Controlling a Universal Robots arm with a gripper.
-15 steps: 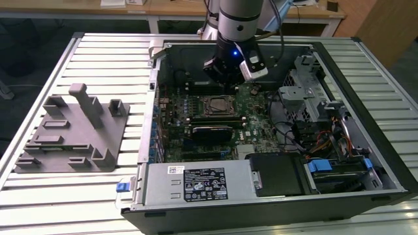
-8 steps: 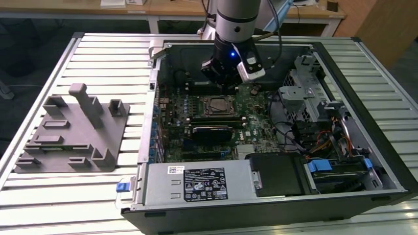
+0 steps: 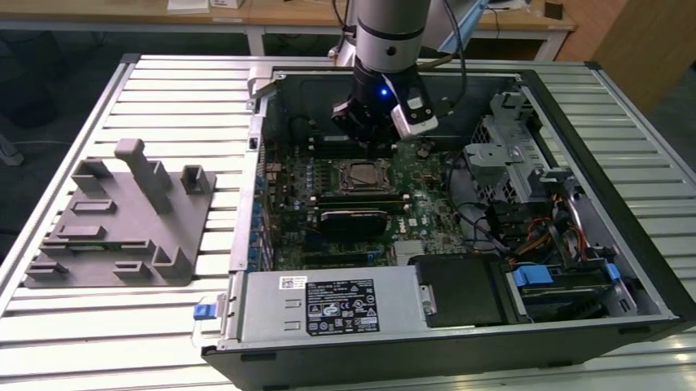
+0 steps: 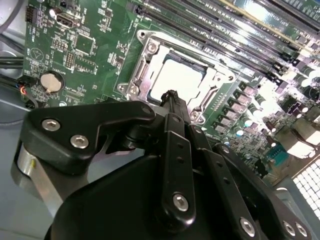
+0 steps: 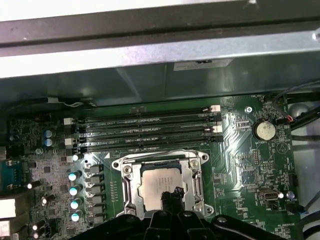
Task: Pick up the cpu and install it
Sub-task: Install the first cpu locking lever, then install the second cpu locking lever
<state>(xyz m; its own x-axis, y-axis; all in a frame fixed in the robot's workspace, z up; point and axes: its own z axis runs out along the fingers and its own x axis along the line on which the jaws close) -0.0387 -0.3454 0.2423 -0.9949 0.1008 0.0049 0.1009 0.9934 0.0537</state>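
I had the gripper (image 5: pixel 172 197) over the cpu (image 5: pixel 161 184), already seated mid-board in the socket (image 5: pixel 127 175); I judged placement done. Jaws looked pressed together, empty.

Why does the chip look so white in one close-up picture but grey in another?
In the second wrist view glare washes the cpu nearly white; in the first wrist view the cpu reads evenly grey; the gripper looms dark and soft in front.

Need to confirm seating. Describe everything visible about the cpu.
The cpu is a flat square chip with a silvery-beige metal top. It lies level in the motherboard socket, framed by the socket's metal bracket, inside the open computer case. In both wrist views the gripper sits just above its near edge; contact cannot be judged.
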